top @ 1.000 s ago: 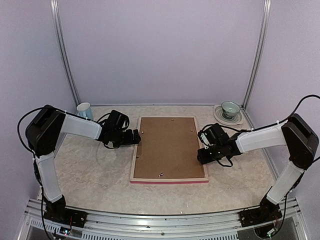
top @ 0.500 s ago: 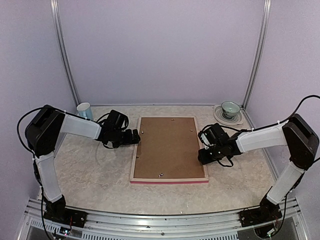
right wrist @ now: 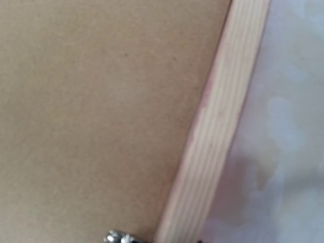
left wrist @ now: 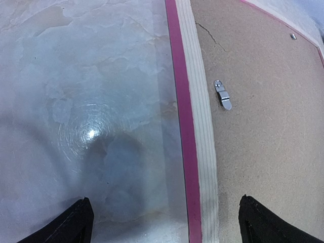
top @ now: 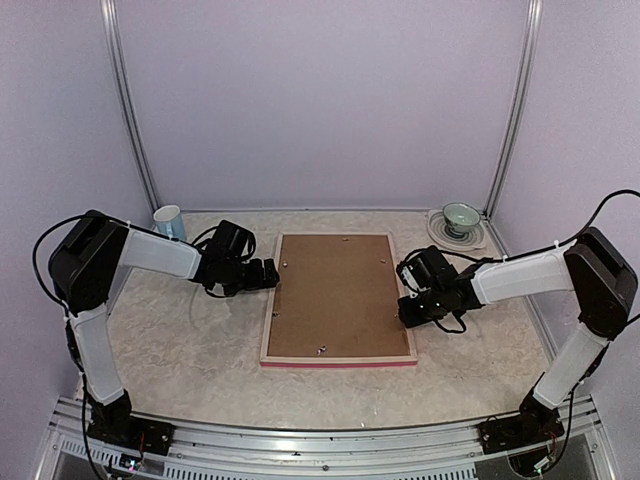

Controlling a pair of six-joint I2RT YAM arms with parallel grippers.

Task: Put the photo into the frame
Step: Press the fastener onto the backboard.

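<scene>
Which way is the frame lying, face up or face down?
Face down. The frame shows its pale wood back, pink only on its edge, and the brown backing board with a metal clip faces up.

1. The frame (top: pixel 340 358) lies flat on the table (top: pixel 200 350), back side up.
2. The backing board (top: pixel 335 295) sits inside the frame.
3. The left gripper (top: pixel 272 276) is at the frame's left rail, and the right gripper (top: pixel 406 308) is at its right rail.
4. A cup (top: pixel 168 219) stands beyond the frame's far-left corner, and a bowl (top: pixel 460 214) on a saucer (top: pixel 470 242) beyond its far-right corner.
</scene>
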